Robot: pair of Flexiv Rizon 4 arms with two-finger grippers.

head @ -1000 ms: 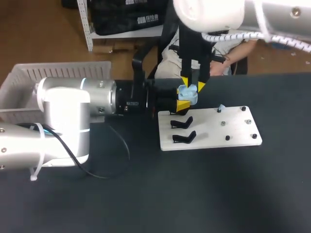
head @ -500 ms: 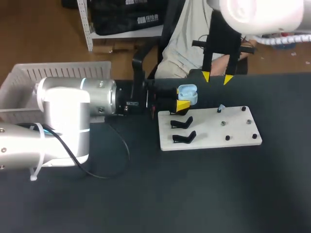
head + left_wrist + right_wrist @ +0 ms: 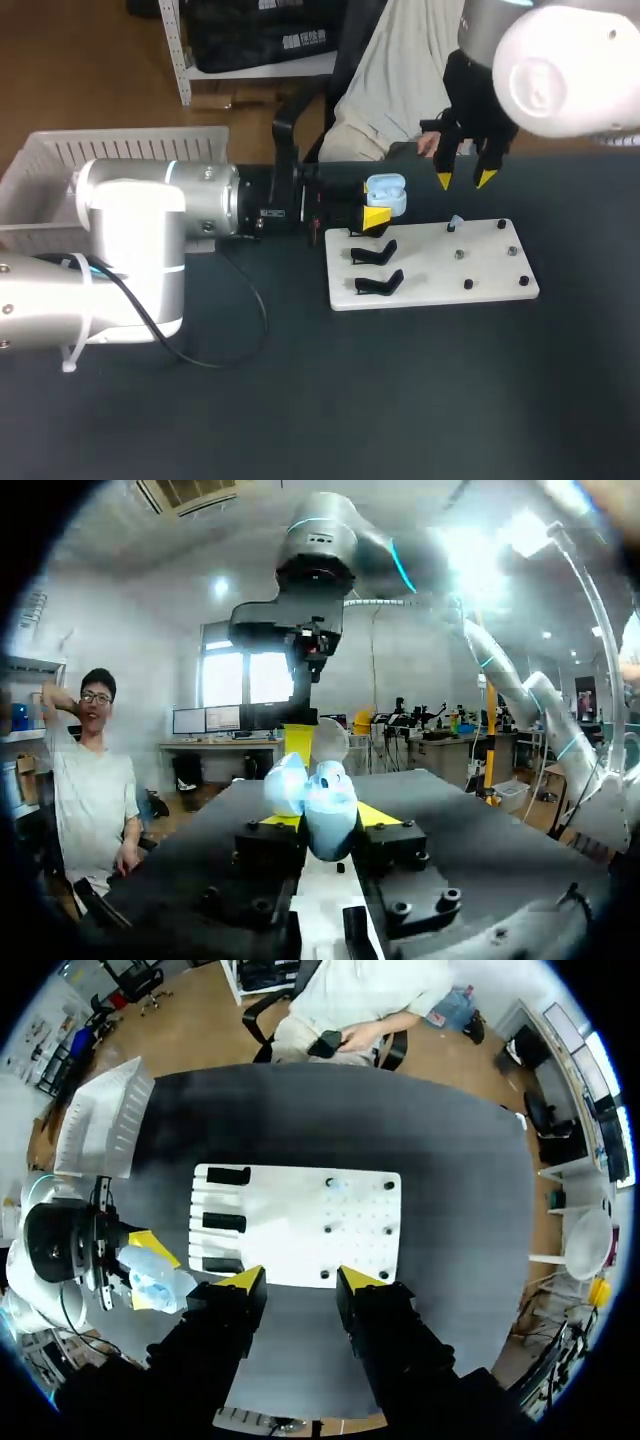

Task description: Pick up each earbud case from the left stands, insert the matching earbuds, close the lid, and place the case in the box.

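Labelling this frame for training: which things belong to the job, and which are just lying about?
Job: blue earbud case in left gripper; earbud on white board; black stands; white box; right gripper, open.
Lying about: black cable on the table.

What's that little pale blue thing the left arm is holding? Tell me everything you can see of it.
It is a small earbud case, pale blue, smooth and glossy like plastic, with rounded corners. Its lid is hinged open. The left end effector pinches it from both sides between yellow tips, at a corner of the white board. Nothing else touches it.
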